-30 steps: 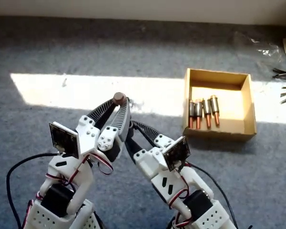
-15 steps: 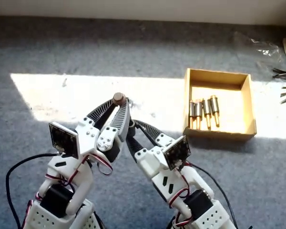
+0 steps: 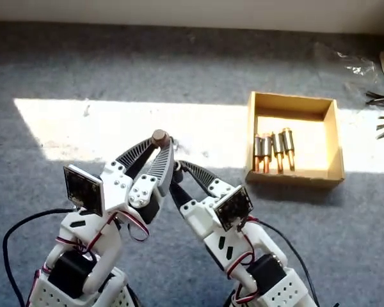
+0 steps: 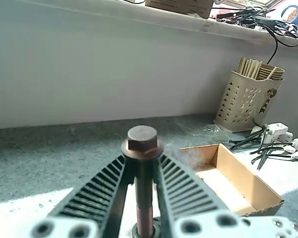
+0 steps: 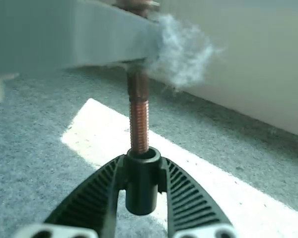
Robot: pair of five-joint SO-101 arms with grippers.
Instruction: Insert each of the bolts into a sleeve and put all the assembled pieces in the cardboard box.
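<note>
Coppery bolt [image 4: 143, 144], hex head, threaded shank, clamped in left gripper [image 4: 144, 161]; tip at mouth of black sleeve [image 5: 141, 182] pinched by right gripper [image 5: 141, 163].

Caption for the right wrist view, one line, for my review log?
Right gripper holds a black sleeve upright; the threaded tip of a copper-coloured bolt meets its open top.

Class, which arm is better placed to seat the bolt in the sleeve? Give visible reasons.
Probably left: the left claw grips the bolt upright, tip entering the sleeve held in the right claw.
</note>
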